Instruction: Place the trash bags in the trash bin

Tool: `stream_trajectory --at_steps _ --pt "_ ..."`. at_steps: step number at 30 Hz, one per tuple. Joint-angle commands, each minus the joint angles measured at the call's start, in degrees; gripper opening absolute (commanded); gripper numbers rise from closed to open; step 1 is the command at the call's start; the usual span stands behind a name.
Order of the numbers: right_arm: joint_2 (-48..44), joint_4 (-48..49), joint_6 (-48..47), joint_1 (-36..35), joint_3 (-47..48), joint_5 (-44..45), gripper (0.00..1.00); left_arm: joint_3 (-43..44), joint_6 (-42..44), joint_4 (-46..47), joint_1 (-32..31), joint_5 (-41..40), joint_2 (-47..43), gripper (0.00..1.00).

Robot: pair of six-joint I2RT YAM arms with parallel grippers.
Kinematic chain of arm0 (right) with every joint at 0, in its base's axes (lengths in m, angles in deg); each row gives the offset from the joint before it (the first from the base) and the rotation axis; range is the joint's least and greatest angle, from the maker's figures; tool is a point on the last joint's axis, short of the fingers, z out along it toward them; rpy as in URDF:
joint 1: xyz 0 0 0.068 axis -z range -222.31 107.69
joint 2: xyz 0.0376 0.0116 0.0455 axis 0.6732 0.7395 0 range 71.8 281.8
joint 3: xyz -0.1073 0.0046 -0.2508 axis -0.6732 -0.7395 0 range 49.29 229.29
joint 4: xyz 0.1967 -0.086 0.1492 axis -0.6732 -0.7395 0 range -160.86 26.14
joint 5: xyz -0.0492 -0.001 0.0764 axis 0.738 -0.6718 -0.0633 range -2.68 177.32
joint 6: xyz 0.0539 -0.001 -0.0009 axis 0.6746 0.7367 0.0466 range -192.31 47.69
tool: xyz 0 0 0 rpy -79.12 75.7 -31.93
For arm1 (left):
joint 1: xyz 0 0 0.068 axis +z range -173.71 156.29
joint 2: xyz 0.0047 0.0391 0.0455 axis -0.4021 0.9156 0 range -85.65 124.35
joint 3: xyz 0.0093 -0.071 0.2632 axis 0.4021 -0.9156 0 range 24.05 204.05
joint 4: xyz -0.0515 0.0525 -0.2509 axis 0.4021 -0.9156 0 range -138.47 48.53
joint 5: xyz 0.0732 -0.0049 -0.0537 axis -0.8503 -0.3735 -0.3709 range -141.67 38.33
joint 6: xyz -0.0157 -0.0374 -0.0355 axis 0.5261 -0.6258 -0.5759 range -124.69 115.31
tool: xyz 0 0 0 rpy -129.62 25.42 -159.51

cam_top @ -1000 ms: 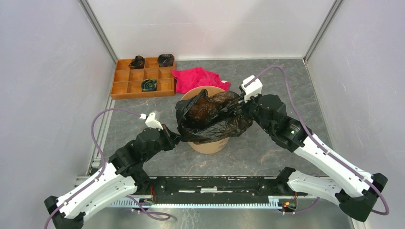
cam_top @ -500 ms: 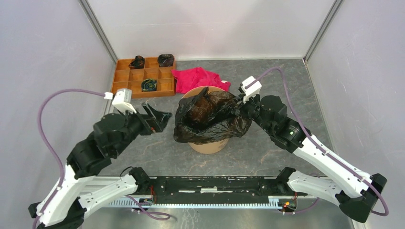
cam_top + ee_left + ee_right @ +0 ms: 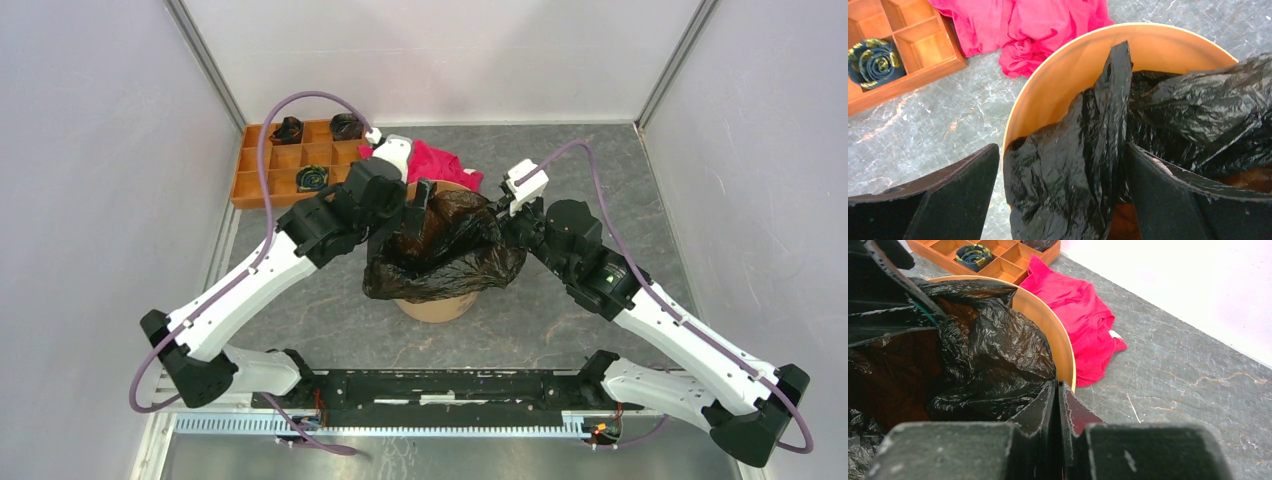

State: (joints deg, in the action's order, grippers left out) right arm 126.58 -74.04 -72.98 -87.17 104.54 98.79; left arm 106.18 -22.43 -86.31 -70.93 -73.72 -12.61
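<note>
Seen from above, a thin, glossy, wrinkled black plastic trash bag [image 3: 440, 250] sits in the mouth of a round, tapered, light-orange plastic trash bin [image 3: 435, 308] at the centre of the frame, on a grey marbled tabletop [image 3: 560, 170]. The task looks partly done. The middle of the trash bag sags down into the trash bin, while its film spills over the rim at the lower left and right and hangs down the outer wall. Toward the top of the frame, a stretch of the bin's inner wall is bare. What appears to be left is spreading the bag's mouth over the bare part of the rim.

The left tool [image 3: 1063, 190] reaches in from the upper left. Its two fingers are spread wide on either side of an upright peak of black film, and they are not pinching it. The right tool [image 3: 1058, 405] sits at the right edge of the bin with its fingers pressed together, apparently pinching the edge of the bag's film. A red-pink cloth [image 3: 440, 165] lies just behind the bin.
</note>
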Motion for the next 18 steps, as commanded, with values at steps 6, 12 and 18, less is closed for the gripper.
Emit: stream_trajectory --at_steps 6,12,18 --pt "-1.03 1.02 0.22 0.68 1.82 1.28 0.12 3.82 5.72 5.91 0.29 -4.62 2.16 0.85" --pt "-0.03 1.62 2.38 1.57 1.59 1.52 0.11 3.46 3.8 6.22 1.08 -8.9 3.33 0.51" --pt "2.43 0.28 7.0 5.2 3.92 1.61 0.06 5.4 1.26 4.57 3.71 -8.02 4.92 0.13"
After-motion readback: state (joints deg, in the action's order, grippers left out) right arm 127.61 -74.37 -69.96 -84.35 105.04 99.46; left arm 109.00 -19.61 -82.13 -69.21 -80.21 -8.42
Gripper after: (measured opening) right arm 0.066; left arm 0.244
